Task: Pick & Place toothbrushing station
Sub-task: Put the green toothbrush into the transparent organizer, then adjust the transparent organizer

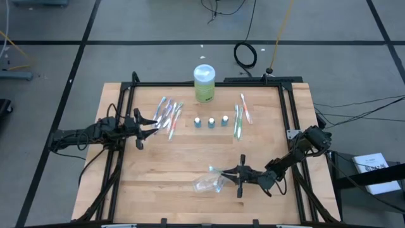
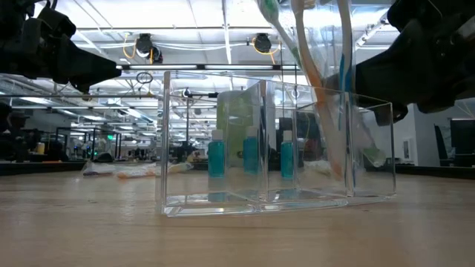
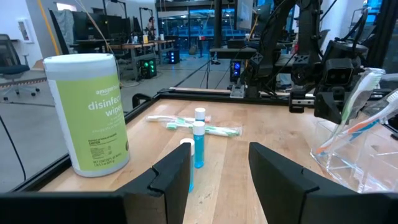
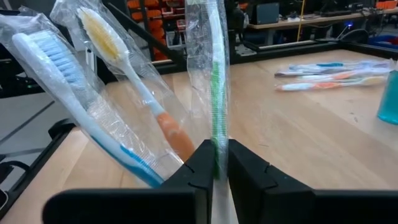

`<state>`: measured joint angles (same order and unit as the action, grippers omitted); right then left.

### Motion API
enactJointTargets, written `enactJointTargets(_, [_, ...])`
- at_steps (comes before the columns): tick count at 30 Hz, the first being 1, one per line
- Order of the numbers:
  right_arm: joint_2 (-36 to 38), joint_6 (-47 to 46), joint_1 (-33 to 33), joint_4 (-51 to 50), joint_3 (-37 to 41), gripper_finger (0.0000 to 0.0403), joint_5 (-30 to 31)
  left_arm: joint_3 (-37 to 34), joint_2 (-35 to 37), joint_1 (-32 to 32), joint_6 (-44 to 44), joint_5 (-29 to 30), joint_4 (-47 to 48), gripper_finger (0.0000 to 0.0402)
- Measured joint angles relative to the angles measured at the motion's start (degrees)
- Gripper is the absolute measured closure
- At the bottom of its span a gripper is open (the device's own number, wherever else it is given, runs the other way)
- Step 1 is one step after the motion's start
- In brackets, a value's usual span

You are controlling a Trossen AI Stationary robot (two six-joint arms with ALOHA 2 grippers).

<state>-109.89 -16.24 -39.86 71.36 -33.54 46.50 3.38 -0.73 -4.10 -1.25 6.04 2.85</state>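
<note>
The right claw is pinched on a wrapped green toothbrush, which stands nearly upright with its long axis vertical, at the near side of the worktop. Just beside it, a clear holder carries a blue toothbrush and an orange toothbrush, heads up and leaning away. The left claw hangs open and empty at the left side, its tips by a loose pile of toothbrushes lying flat. Three small tubes stand upright mid-worktop, in a row running left to right, with a wipes canister beyond them at the far edge
</note>
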Motion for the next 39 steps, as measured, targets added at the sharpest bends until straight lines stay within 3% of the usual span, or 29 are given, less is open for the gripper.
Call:
enactJointTargets(8, [0.1,-0.7,0.0,-0.7,0.1,0.0306,-0.2,0.0,0.0,0.0,0.0,0.0,0.0,0.0236])
enactJointTargets(15, [0.3,5.9,-0.7,1.3,0.2,0.0254,-0.2,0.0,0.0,0.0,0.0,0.0,0.0,0.0236])
enactJointTargets(30, [10.6,19.4,-4.4,1.1,0.2,0.0237,-0.7,0.0,0.0,0.0,0.0,0.0,0.0,0.0236])
enactJointTargets(32, [11.9,18.2,-5.0,-0.9,0.2,0.0237,-3.7,0.0,0.0,0.0,0.0,0.0,0.0,0.0236])
enactJointTargets(35, [13.0,12.4,-5.5,-3.3,0.2,0.0247,-13.5,0.0,0.0,0.0,0.0,0.0,0.0,0.0236])
enactJointTargets(37, [13.2,7.9,-5.7,-4.3,0.2,0.0261,-20.5,0.0,0.0,0.0,0.0,0.0,0.0,0.0236])
enactJointTargets(39, [13.2,3.6,-5.7,-7.3,0.1,0.0281,-23.4,0.0,0.0,0.0,0.0,0.0,0.0,0.0236])
